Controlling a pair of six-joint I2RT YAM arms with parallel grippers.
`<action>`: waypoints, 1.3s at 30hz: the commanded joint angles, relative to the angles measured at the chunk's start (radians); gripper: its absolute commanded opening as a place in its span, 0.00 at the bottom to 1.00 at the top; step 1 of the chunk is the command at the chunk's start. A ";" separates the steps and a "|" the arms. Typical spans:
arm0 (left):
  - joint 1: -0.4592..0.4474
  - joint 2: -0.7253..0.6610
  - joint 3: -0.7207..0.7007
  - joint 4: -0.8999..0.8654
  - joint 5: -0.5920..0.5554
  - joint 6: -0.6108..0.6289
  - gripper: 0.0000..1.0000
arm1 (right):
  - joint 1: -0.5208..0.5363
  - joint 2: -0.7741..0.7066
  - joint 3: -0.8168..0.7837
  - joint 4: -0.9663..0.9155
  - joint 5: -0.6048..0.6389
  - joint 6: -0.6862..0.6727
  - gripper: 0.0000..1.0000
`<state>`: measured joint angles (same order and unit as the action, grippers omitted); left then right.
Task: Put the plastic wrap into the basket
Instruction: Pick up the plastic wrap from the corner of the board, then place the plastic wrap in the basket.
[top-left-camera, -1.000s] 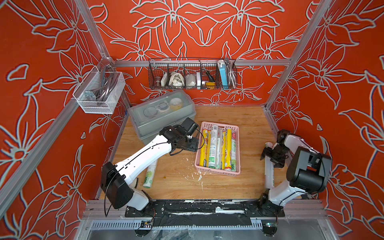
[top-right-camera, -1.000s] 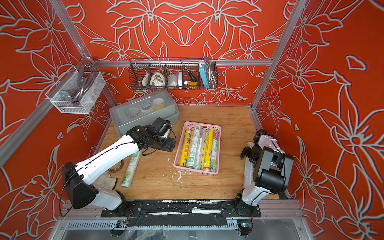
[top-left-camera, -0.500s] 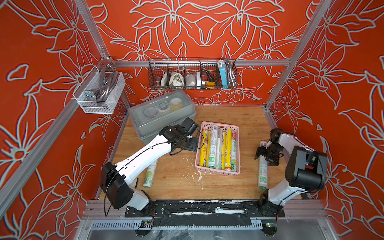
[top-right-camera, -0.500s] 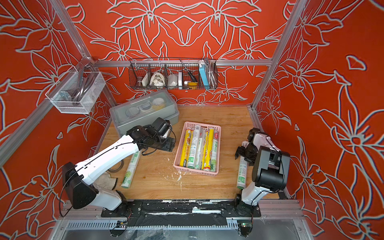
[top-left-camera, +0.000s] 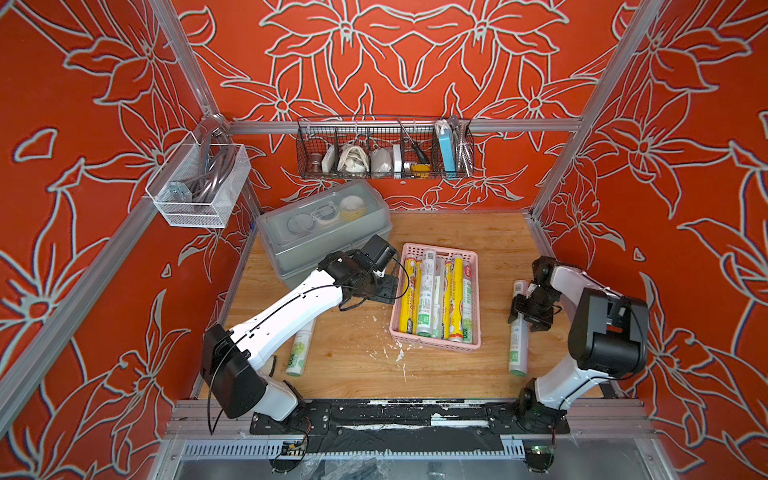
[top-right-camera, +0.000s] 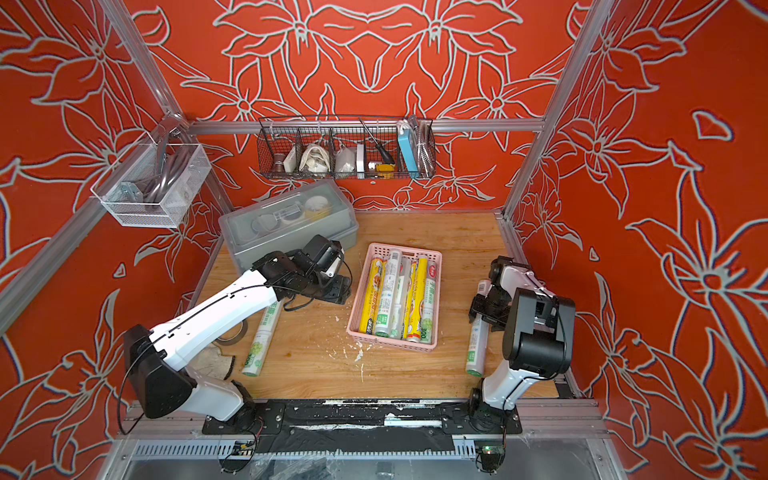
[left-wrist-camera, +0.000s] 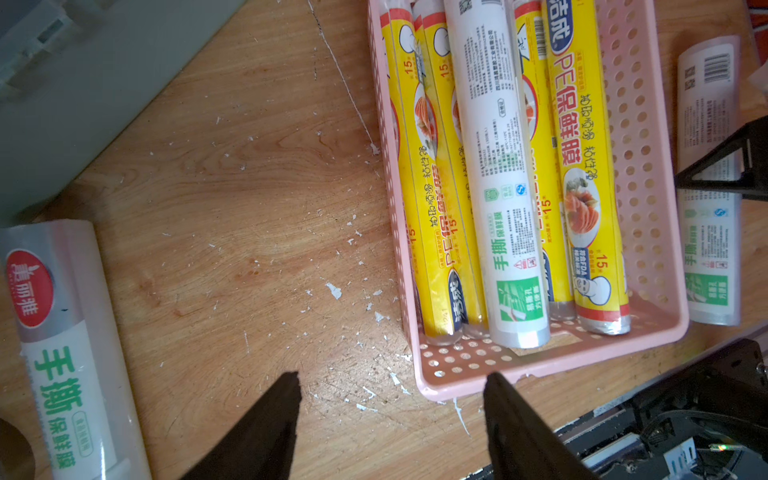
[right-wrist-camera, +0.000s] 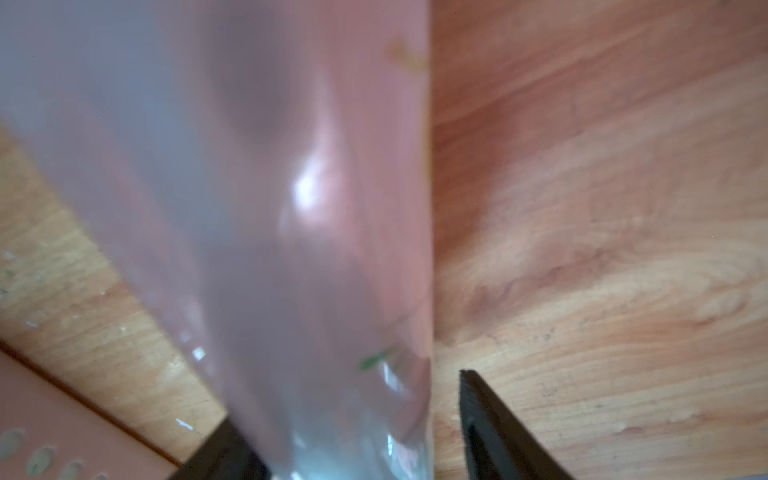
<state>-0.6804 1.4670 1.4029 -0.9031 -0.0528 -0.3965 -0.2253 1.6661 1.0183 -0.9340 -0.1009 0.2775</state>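
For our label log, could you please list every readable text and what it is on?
"PE保鲜膜", "15": yellow roll in the basket.
"手撕保鲜膜": white roll beside it.
"美丽雅", "手撕保鲜膜": loose roll.
"300": rightmost roll, in a top view.
Fine print and barcodes: too small to read.

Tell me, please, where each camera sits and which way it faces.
Top views: high at the front, looking down on the table; left arm, right arm, pink basket show.
Left wrist: over the table, looking past the open left gripper into the basket.
Right wrist: close above a white roll, the right gripper straddling it.
Shared: left wrist and both top views show that roll beside the basket.
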 joint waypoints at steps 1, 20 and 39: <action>0.002 -0.029 0.010 0.003 0.007 0.012 0.71 | 0.013 -0.026 0.013 -0.040 0.024 0.001 0.62; 0.002 -0.081 -0.105 0.067 0.008 -0.016 0.71 | 0.215 -0.249 0.233 -0.122 -0.097 0.164 0.40; 0.002 -0.080 -0.113 0.076 0.007 -0.018 0.71 | 0.473 -0.210 0.353 -0.024 -0.175 0.348 0.40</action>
<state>-0.6804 1.4090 1.2972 -0.8280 -0.0460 -0.4091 0.2264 1.4429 1.3312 -1.0107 -0.2432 0.5777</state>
